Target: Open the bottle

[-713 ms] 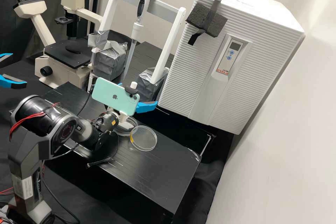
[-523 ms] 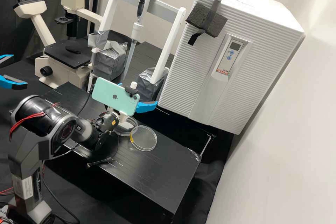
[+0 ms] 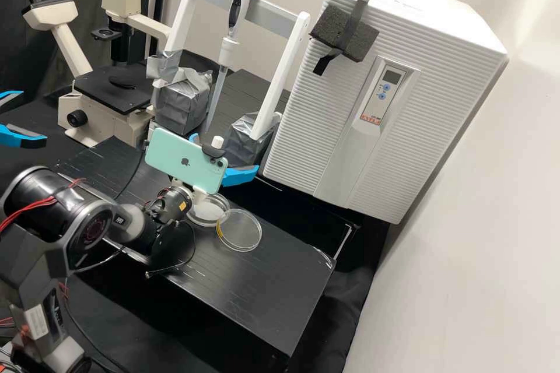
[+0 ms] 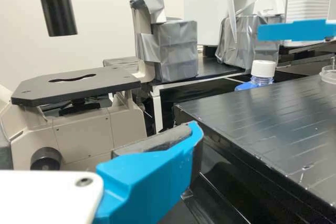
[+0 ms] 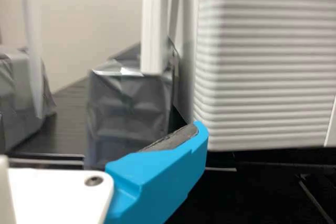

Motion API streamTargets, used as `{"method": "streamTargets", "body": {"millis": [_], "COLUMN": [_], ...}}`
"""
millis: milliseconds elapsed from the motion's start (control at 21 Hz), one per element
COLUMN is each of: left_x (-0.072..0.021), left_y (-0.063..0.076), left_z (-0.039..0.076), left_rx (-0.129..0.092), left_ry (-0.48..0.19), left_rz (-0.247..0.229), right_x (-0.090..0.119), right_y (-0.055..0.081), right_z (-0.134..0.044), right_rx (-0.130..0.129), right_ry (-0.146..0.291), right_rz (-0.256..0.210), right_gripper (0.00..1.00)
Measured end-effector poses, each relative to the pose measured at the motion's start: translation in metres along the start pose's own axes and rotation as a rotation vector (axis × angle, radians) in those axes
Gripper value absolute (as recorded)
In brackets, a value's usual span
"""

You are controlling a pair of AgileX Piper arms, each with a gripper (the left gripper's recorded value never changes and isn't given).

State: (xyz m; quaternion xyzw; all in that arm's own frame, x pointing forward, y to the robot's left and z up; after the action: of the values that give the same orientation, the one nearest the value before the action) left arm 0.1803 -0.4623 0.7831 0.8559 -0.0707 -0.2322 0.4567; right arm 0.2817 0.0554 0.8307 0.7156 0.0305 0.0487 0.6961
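The left gripper sits at the far left of the scene, beside the microscope and well apart from the bottle; its jaws are spread wide and hold nothing. The right arm comes in from the near left over the black worktop and carries a mint phone on its wrist. The right gripper is at the bottle with its jaws spread, one blue finger showing to the right of the phone. From the left wrist view the white cap stands lower than that finger, and a second bit of blue shows just beside the bottle's body. Whether either finger touches the bottle cannot be told. The bottle is upright with its cap on, at the far side of the worktop, near the right one of two grey taped blocks; its lower part is hidden behind the worktop's edge. Two petri dishes lie touching on the worktop, nearer than the bottle. The taped blocks hold the feet of a white stand, from which a pipette hangs. To the right stands a white ribbed cabinet with a black foam pad strapped to its upper corner.
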Motion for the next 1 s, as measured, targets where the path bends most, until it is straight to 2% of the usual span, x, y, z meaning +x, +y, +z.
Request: {"method": "streamTargets", "body": {"millis": [95, 333, 523, 618, 761, 999], "left_x": [0.0005, 0.0009, 0.0009, 0.0008, 0.0005, 0.0002], "left_y": [0.0, -0.001, -0.001, -0.001, -0.001, -0.001], "left_z": [0.001, 0.001, 0.001, 0.0, -0.001, -0.002], "left_rx": [-0.004, -0.006, -0.006, -0.006, -0.006, -0.006], "left_ry": [0.0, -0.001, -0.001, 0.002, 0.008, 0.013], "left_rz": [0.003, -0.003, -0.003, -0.002, -0.001, 0.0], "right_x": [-0.004, -0.008, -0.006, -0.006, -0.004, 0.002], "right_y": [-0.008, -0.028, -0.039, -0.042, -0.048, -0.049], "right_z": [-0.008, -0.02, -0.019, -0.018, -0.018, -0.017], "right_rx": [0.004, 0.01, 0.01, 0.016, 0.013, 0.019], "right_ry": [0.036, 0.081, 0.08, 0.069, 0.069, 0.056], "right_rz": [-0.02, -0.097, -0.139, -0.143, -0.161, -0.157], "right_gripper": [1.0, 1.0, 1.0, 1.0, 1.0, 1.0]}}
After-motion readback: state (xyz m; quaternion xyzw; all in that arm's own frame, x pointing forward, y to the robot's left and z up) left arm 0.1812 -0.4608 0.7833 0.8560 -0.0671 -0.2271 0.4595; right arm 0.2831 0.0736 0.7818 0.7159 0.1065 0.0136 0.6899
